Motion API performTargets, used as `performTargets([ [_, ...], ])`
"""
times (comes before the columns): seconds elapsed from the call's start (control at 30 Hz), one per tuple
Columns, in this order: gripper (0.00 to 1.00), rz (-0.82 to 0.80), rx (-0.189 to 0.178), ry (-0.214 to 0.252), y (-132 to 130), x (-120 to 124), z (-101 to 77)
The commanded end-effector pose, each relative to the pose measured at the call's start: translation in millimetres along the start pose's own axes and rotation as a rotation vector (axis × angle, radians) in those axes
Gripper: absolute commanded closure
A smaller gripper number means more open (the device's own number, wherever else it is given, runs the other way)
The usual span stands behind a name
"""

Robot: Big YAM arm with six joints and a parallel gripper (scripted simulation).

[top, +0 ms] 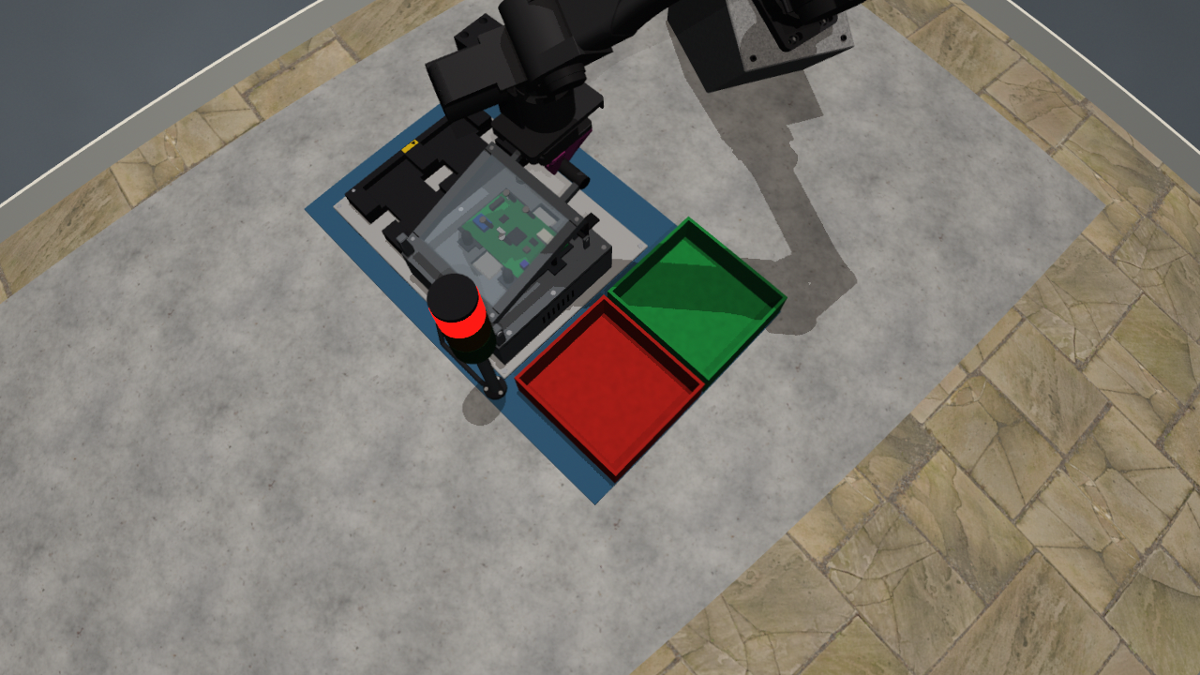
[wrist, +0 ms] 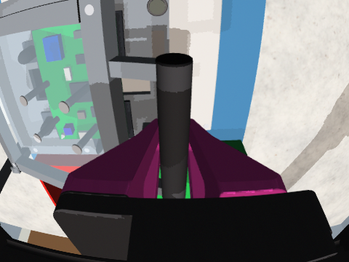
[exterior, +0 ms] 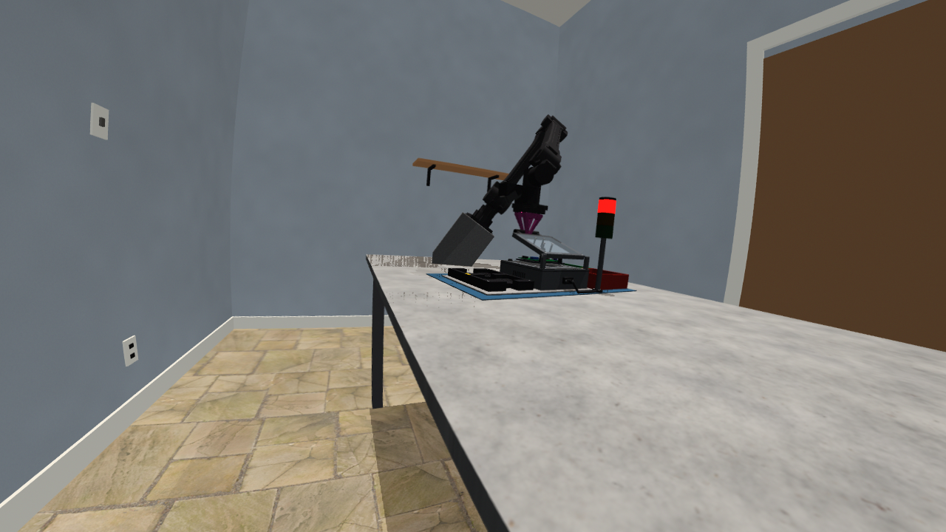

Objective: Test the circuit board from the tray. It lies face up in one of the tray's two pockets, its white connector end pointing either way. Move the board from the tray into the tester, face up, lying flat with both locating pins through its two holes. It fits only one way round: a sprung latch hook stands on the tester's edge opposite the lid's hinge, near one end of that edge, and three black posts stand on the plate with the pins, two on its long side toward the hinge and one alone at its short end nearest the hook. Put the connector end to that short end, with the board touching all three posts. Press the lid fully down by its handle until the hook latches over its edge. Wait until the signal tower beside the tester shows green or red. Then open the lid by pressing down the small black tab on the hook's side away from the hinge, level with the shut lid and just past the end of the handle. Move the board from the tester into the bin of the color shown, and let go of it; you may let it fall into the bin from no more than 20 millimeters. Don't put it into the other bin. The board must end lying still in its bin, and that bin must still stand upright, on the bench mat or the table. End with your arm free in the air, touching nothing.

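A long table [exterior: 661,397] with a mottled grey-white top and a black leg is seen standing on a floor [exterior: 264,423] of irregular tan stone tiles edged by a pale skirting board. Blue-grey walls [exterior: 165,165] lie behind and left of the table, bearing a switch plate [exterior: 99,120], a low socket [exterior: 130,349] and a wooden shelf [exterior: 456,169]. To the table's right, a brown panel [exterior: 859,185] is framed in white.

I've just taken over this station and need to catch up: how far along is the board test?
Done: the circuit board lies in the tester and the signal tower shows red. In hand: the gripper is shut on the lid's handle, and the lid stands tilted partly open. Left: raise it fully, move the board into the red bin, not the green bin, let go, and lift the arm free.
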State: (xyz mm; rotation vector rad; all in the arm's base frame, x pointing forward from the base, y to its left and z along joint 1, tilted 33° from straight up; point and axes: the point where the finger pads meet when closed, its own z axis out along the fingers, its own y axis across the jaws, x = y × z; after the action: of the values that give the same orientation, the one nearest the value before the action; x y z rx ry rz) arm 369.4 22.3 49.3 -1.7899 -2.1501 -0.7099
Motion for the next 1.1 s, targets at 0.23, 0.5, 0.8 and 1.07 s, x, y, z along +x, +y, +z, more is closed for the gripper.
performTargets([
  [0.23,1.0,-0.028,-0.104,-0.034,45,-1,-79.4],
  [0.5,1.0,-0.018,-0.106,-0.035,57,-1,-97.4],
  [0.8,1.0,-0.007,-0.108,-0.036,75,0,-118.5],
  [1.07,1.0,0.01,-0.084,-0.025,87,-6,-119.1],
])
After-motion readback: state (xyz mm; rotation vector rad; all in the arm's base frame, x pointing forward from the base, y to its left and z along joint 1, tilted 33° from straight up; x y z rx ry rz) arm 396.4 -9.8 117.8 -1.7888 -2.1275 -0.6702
